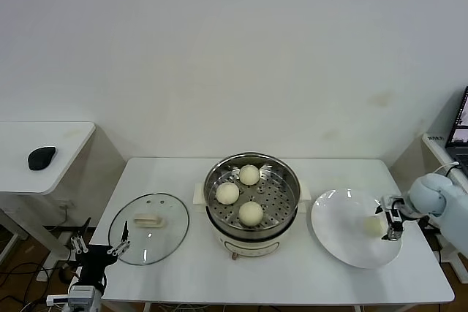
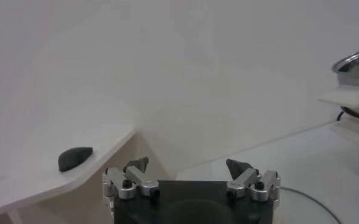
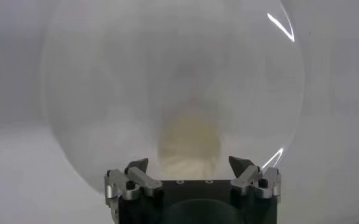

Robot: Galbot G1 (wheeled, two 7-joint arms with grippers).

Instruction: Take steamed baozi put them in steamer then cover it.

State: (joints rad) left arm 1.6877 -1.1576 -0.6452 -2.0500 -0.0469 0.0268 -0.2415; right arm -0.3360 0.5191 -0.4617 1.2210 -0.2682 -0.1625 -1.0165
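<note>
Currently I have the right gripper [image 1: 389, 223] down on the white plate [image 1: 338, 239] at the table's right end, its fingers [image 3: 242, 165] standing apart on either side of the last baozi [image 1: 374, 226]. From the right wrist view the bun [image 3: 188, 146] sits between the fingertips and I cannot tell that they touch it, so I log the jaws as parted around it, no grip made.

Three baozi lie on the perforated tray inside the steamer [image 1: 219, 213], mid-table: one toward the back [image 1: 249, 174], one on the left [image 1: 227, 193], one at the front [image 1: 251, 212]. They are near each other but apart.

Cover [image 1: 149, 238] lies flat on the table left of the steamer, handle [image 1: 148, 220] up, not touching the pot.

Left gripper [image 1: 97, 248] hangs off the table's front left corner, just beside the lid's edge, fingers [image 2: 136, 164] spread wide with nothing between them.

Side table [image 1: 66, 144] on the far left carries a dark mouse [image 1: 41, 157].
</note>
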